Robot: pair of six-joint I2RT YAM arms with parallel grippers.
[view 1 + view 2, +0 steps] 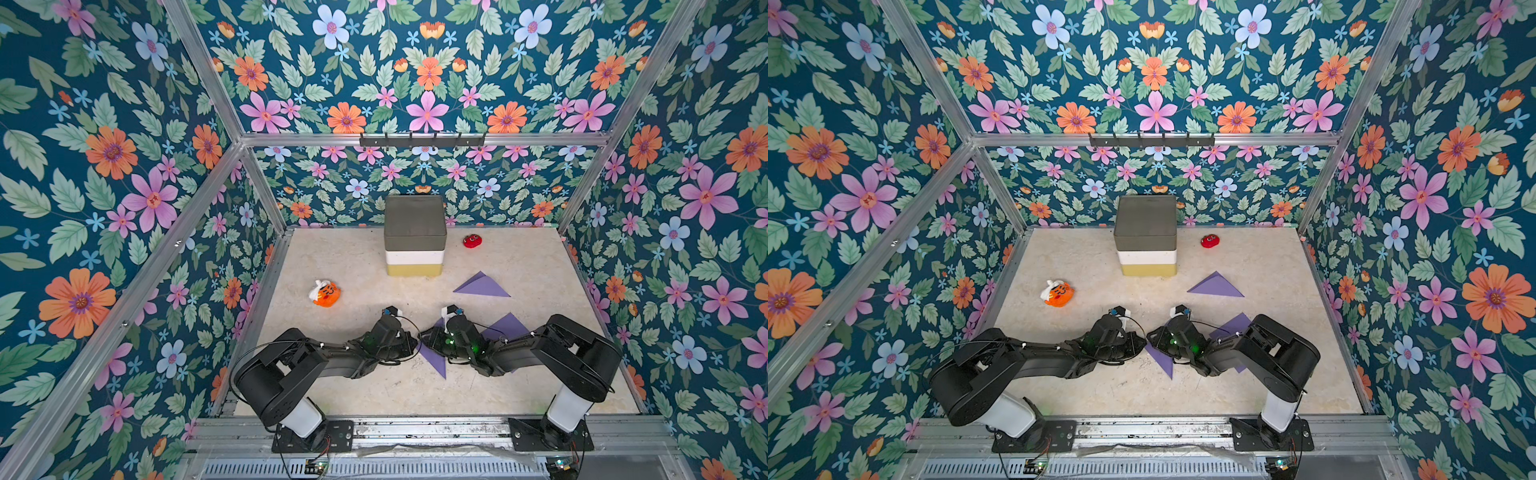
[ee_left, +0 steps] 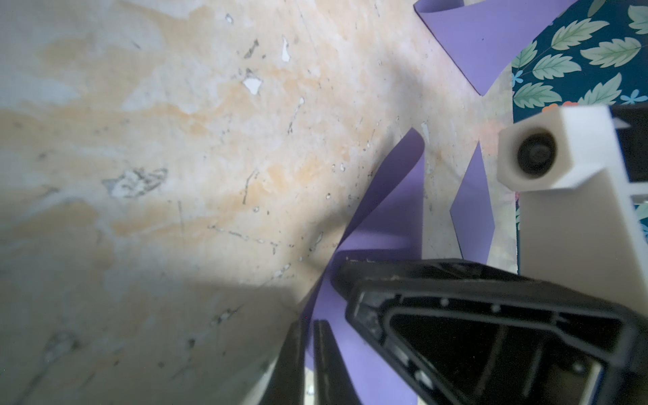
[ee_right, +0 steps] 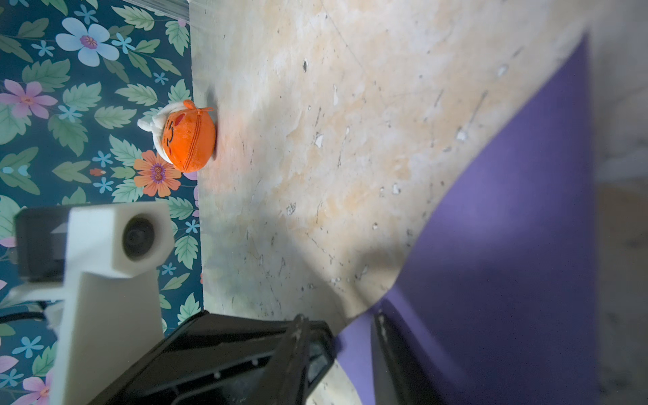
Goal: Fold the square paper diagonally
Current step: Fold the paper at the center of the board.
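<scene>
The square purple paper lies at the front middle of the table, mostly hidden under both wrists; another part of it shows in a top view. My left gripper is shut on a raised edge of the paper, which curls up off the table. My right gripper faces it tip to tip. Its jaws stand apart, with the paper's edge passing between them and rising beside one finger. In both top views the two grippers almost touch.
A second purple sheet, folded into a triangle, lies behind the right arm. A grey, white and yellow stack of boxes stands at the back middle. There is an orange plush at the left and a red plush at the back right. Floral walls enclose the table.
</scene>
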